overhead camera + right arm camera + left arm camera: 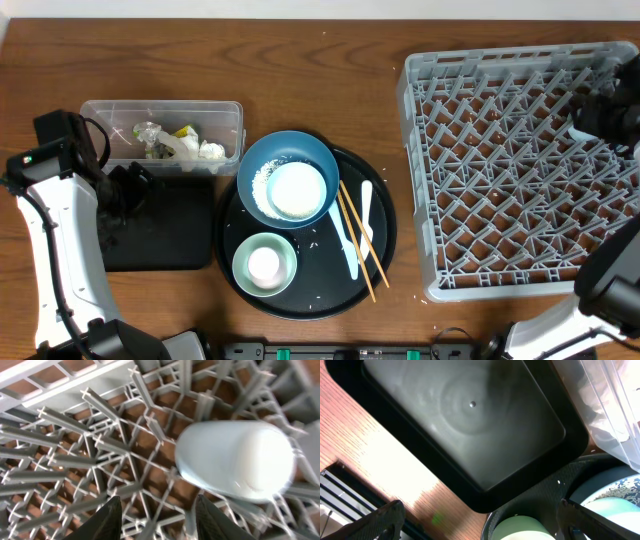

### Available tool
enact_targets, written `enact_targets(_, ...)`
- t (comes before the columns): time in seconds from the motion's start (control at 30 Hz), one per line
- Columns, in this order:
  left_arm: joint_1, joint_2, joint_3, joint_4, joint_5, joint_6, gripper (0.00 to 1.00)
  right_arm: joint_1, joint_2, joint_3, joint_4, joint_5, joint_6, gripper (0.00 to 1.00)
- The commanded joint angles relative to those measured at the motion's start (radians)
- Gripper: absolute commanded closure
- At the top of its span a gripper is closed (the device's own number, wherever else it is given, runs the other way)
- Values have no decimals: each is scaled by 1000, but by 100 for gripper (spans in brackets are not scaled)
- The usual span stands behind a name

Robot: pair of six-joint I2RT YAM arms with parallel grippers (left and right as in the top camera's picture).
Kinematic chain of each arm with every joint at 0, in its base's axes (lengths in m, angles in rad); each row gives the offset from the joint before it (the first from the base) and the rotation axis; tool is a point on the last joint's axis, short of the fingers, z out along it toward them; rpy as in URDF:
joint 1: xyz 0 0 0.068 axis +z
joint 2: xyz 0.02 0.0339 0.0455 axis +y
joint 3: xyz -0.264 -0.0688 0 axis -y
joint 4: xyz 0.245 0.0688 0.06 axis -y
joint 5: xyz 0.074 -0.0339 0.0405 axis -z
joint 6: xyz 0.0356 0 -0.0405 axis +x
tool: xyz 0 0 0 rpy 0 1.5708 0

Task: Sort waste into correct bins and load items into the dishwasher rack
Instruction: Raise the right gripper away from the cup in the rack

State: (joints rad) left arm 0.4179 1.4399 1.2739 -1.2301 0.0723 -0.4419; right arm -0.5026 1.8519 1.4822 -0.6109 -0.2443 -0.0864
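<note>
Pale cup [235,460] rests among rack [75,435] pegs beyond the parted right tool [159,500].

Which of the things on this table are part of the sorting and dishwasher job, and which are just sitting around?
Part of the job: clear tub holding waste, black rectangular tray, dark-blue bowl, pale-green bowl, white spoon, chopsticks, grey rack, pale cup lying in it.
Just lying about: round black tray under the bowls, wooden table.

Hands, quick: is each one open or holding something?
Left hand: open, empty, above the black tray.
Right hand: open, empty; a pale cup lies in the rack.
</note>
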Motion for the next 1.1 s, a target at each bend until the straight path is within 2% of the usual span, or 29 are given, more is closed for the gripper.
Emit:
enact_targets(0.0,2,2,-8,-3,-2,-2,2,-1,-49,6,-53,100,11,55)
enact_targets(0.17,2,2,-8,-3,-2,-1,2,-1,-53,6,-133,283,176,53)
enact_targets(0.33,2,2,-8,-3,-2,-1,2,1,-73,6,-182,159,136,50)
enact_targets(0.4,2,2,-8,-3,-2,-1,2,1,-85,6,-227,168,134,49)
enact_targets(0.57,2,2,-8,-4,-2,-1,2,-1,-89,4,-377,414,311,48)
enact_targets(0.63,2,2,-8,-3,-2,-1,2,-1,-89,-2,-406,458,326,48)
enact_targets(0.77,2,2,-8,-3,-2,-1,2,-1,-89,-24,-435,451,325,50)
enact_targets(1.07,2,2,-8,-4,-2,3,2,0,-89,-158,-433,275,259,49)
